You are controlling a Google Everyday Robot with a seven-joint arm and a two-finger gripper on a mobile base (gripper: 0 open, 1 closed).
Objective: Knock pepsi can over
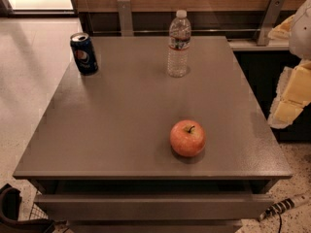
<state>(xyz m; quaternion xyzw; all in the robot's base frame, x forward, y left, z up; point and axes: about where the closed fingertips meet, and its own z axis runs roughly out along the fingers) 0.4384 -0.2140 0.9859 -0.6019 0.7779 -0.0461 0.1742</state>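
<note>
Pepsi can (84, 54), bottle (179, 45), apple (187, 138), one each; end effector (290, 101) at right, state unclear

Claw (290, 100) partly cut off at the right edge

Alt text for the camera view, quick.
A small dark blue metal Pepsi can stands upright at the grey table's far-left corner. A clear plastic water bottle stands mid-back, a red apple sits nearer, and the gripper hangs beyond the right edge.
</note>
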